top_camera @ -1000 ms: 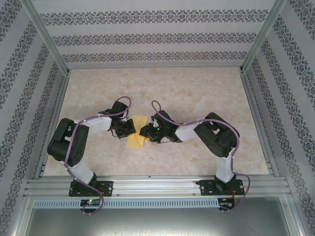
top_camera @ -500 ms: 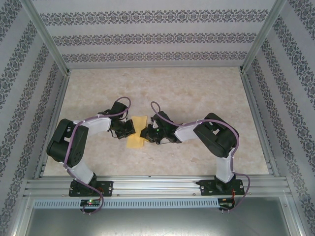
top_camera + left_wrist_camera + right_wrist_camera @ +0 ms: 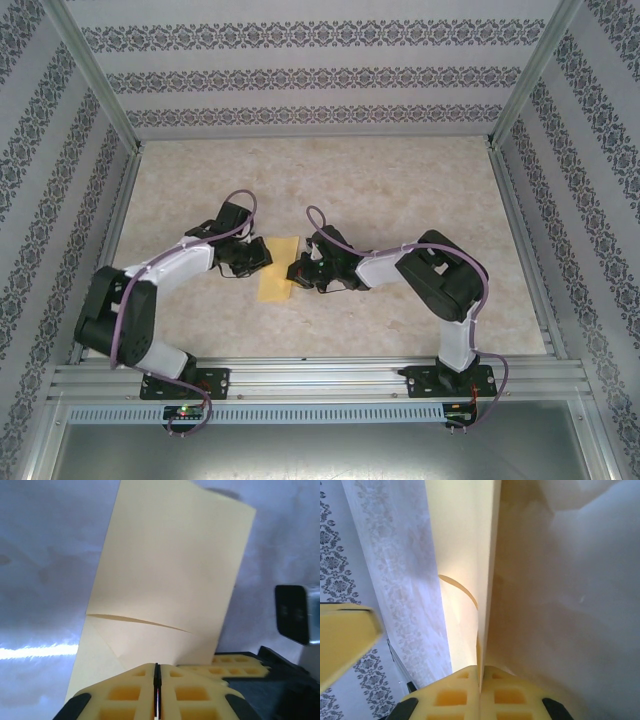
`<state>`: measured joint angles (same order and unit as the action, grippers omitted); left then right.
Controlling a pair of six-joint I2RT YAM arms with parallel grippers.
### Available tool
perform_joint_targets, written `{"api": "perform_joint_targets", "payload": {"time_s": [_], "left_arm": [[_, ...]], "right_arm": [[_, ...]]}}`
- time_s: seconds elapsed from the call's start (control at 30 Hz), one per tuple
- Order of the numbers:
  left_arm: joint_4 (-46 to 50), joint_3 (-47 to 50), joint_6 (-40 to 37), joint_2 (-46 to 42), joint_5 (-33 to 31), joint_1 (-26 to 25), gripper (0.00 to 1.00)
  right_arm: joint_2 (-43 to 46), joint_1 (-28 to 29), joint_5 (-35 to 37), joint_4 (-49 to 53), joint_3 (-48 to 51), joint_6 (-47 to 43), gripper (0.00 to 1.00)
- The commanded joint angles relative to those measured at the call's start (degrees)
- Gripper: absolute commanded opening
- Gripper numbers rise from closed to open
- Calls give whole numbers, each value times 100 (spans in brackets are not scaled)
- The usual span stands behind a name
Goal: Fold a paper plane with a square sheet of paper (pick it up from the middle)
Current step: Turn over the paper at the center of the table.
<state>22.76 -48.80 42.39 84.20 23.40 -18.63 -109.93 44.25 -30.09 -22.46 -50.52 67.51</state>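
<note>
Left hand [image 3: 254,256]: rising at the left edge of the yellow sheet [image 3: 277,270], pads [image 3: 140,680] sitting a hairline apart.
Yellow sheet: lying between both hands, folded into a narrow strip, one corner flap showing a curved crease.
Right hand [image 3: 298,272]: pinching the sheet's right edge, pads pressing tight, paper rising edge-on from the seam.
Worktop [image 3: 400,190]: carrying the sheet, pale and marbled.
</note>
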Motion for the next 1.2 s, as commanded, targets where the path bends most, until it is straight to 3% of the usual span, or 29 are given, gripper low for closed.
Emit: {"api": "perform_joint_targets", "payload": {"time_s": [0.0,0.1,0.2,0.37,0.5,0.6,0.77,1.0,1.13,1.17], "left_arm": [[674,-263,-62,-504,-567,73,17],[1036,-375,-68,-773,-963,77,20],[1257,-434,-56,-955,-1223,80,23],[1416,-437,-37,-1193,-1616,128,28],[1632,-438,14,-1364,-2102,171,30],[1846,-411,141,-1506,-2561,230,33],[2269,-305,499,-1768,-3252,461,33],[2681,-261,702,-2088,-3659,679,31],[2713,-257,693,-2119,-3617,724,31],[2717,-267,681,-2126,-3596,734,31]], "right_arm": [[458,-103,-78,507,-213,-559,0],[1024,-199,315,1803,-462,-1355,0],[1650,-268,1114,3914,-1156,-2452,0],[2239,-89,3894,7051,-2466,-3813,0],[2068,171,6328,9181,-3487,-3815,0],[1810,348,7165,10152,-3900,-3548,0],[1219,616,6694,10085,-3947,-3296,0],[-497,1023,5280,9632,-4722,-3077,2],[-937,1145,3618,8431,-4919,-3190,12],[-899,1151,3111,8044,-4850,-3192,19]]}}
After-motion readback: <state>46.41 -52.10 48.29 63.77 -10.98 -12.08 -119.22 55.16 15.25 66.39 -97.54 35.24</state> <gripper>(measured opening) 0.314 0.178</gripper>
